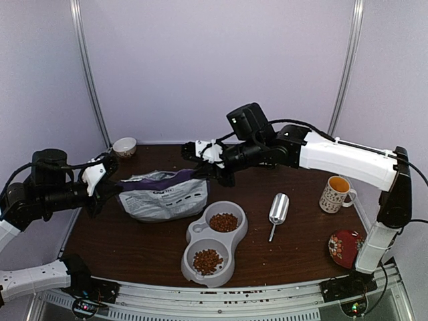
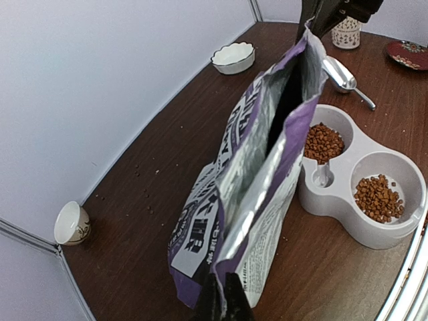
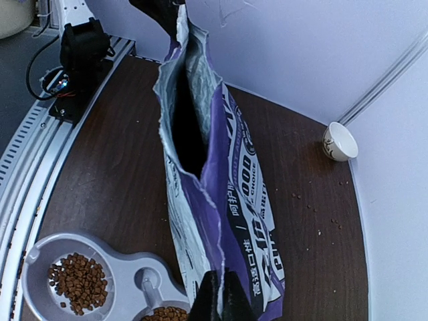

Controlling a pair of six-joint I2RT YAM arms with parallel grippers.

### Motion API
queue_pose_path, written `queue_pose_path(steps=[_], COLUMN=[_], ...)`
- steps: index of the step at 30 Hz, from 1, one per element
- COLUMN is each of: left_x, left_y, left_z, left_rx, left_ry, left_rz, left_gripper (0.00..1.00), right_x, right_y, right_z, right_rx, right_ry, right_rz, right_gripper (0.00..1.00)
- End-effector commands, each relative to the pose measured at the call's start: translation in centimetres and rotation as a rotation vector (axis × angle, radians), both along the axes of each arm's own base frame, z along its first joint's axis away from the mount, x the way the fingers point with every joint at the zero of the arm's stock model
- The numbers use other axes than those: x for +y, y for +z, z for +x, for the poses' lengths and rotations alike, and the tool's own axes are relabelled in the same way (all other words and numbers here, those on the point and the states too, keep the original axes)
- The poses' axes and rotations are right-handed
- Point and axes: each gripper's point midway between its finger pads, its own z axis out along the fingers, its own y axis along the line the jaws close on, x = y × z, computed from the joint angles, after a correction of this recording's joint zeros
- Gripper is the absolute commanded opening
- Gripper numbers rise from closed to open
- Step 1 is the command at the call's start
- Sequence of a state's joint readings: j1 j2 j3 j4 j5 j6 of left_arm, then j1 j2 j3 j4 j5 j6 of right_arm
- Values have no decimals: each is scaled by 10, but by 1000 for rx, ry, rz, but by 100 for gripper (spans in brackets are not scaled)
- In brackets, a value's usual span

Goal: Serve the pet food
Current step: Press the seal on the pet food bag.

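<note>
The purple pet food bag hangs open-topped between both grippers above the table's left half. My left gripper is shut on its left top corner, seen in the left wrist view. My right gripper is shut on its right top corner, seen in the right wrist view. The bag's mouth gapes dark, its contents hidden. Reddish-brown kibble fills the far cup of the grey double bowl, and more kibble lies in the near cup. The bowl also shows in the wrist views.
A metal scoop lies right of the bowl. A patterned mug and a red dish stand at the right. A small white cup sits at the back left corner. A white scalloped dish shows in the left wrist view. Crumbs dot the table.
</note>
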State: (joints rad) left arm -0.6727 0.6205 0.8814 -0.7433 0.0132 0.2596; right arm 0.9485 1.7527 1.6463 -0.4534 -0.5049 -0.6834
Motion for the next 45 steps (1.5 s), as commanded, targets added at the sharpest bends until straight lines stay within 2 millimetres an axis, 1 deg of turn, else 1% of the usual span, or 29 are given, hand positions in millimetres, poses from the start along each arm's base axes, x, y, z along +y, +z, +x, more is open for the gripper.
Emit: queue_pose_path(steps=[1, 4, 5, 7, 8, 9, 11, 12, 13, 14, 15, 18, 20, 23, 27, 30, 33, 36, 41, 45], left_x=[3, 3, 1, -2, -3, -5, -7, -9, -11, -13, -15, -15, -18, -33, -57, -76, -98, -115, -137, -148], left_y=[25, 27, 30, 33, 36, 39, 46, 50, 53, 56, 60, 75, 81, 89, 94, 96, 89, 77, 62, 46], left_z=[1, -4, -6, -11, -12, -13, -14, -14, -13, -13, -11, 1, 1, -1, 3, 5, 7, 12, 18, 28], left_rx=[-67, -64, -61, -57, -61, -62, -70, -74, -76, -83, -89, -114, -130, -118, -63, -46, -30, 13, 40, 56], left_ry=[13, -10, -23, -54, -63, -70, -84, -87, -90, -98, -101, -36, -57, -135, -221, -275, -330, -368, -399, -396], left_rz=[-45, -46, -50, -60, -66, -74, -93, -108, -122, -135, -150, -216, -220, -221, -229, -212, -172, -145, -113, -64], left_gripper=[0, 1, 9, 31, 38, 45, 55, 62, 77, 88, 96, 98, 98, 97, 87, 84, 84, 84, 84, 81], right_x=[3, 3, 3, 3, 2, 2, 2, 2, 2, 2, 2, 2, 2, 1, 0, 0, 2, 2, -1, -2], right_y=[18, 25, 29, 36, 39, 41, 43, 43, 42, 42, 41, 38, 37, 37, 35, 34, 34, 35, 38, 40], right_z=[-2, 1, 1, 0, -1, -1, -3, -5, -5, -6, -6, -6, -7, -10, -10, -10, -11, -12, -13, -13], right_rx=[-15, -29, -37, -45, -49, -52, -60, -64, -66, -68, -70, -70, -69, -68, -66, -66, -56, -50, -58, -64], right_ry=[22, 3, -1, -3, -2, -2, 1, 3, 2, 3, 4, 4, 8, 15, 11, 7, 11, 13, 10, 12], right_rz=[47, 79, 95, 119, 129, 136, 148, 151, 153, 156, 156, 155, 160, 172, 177, 188, 200, 210, 219, 227], right_gripper=[0, 0, 0, 0, 0, 0, 0, 0, 0, 0, 0, 0, 0, 0, 0, 0, 0, 0, 0, 0])
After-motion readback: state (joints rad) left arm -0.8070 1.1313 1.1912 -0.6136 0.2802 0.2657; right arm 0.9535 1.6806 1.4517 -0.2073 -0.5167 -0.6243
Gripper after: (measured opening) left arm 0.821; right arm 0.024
